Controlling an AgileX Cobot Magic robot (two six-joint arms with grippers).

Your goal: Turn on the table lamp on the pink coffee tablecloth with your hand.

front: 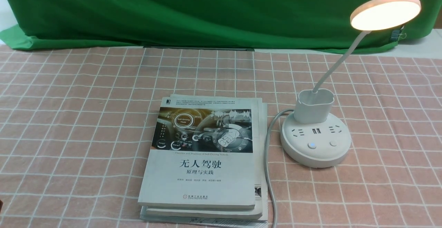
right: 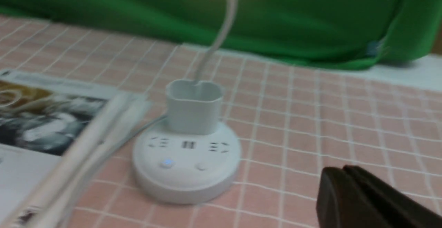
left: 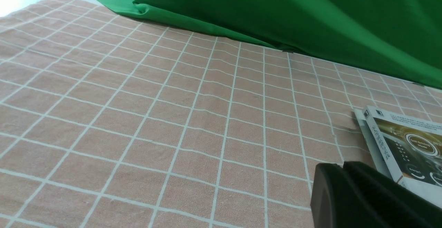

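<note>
The white table lamp (front: 315, 131) stands on the pink coffee tablecloth (front: 86, 117) at the right. Its disc head (front: 385, 12) glows warm, and the left button (front: 311, 145) on its round base shows a blue light. The base also shows, blurred, in the right wrist view (right: 186, 162). No arm shows in the front view. My right gripper (right: 343, 169) is shut and empty, off to the side of the lamp base and apart from it. My left gripper (left: 343, 165) is shut and empty over the cloth (left: 155, 117), beside the books' corner.
A stack of books (front: 203, 159) lies in the middle, left of the lamp; it also shows in the left wrist view (left: 404, 145). The lamp's white cable (front: 267, 159) runs along the books toward the front edge. A green backdrop cloth (front: 207, 10) hangs behind.
</note>
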